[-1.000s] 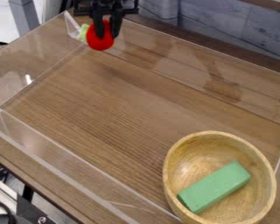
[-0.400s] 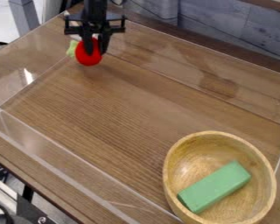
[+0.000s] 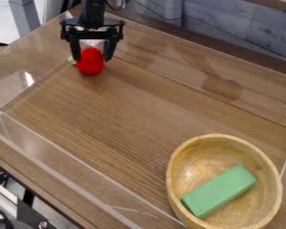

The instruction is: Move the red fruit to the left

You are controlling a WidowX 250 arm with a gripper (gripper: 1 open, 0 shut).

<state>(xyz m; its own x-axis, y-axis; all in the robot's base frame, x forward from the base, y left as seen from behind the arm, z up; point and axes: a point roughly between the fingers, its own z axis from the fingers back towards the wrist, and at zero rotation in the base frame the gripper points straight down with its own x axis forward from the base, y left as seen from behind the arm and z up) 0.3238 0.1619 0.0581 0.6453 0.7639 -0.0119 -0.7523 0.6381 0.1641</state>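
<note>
arm upright, jaws spread, straddling the red fruit (image 3: 92, 61).

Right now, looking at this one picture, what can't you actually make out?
- Camera view: whether the red fruit rests on the table or still touches the fingers; too small, and the open gripper straddles it.
- The arm above the gripper: cut off by the top edge.
- The underside of the green block: hidden inside the wooden bowl.
- The bowl's lower rim: cut off by the bottom edge.

Glossy red fruit (image 3: 90, 62), wood-grain table (image 3: 121, 125)
</note>
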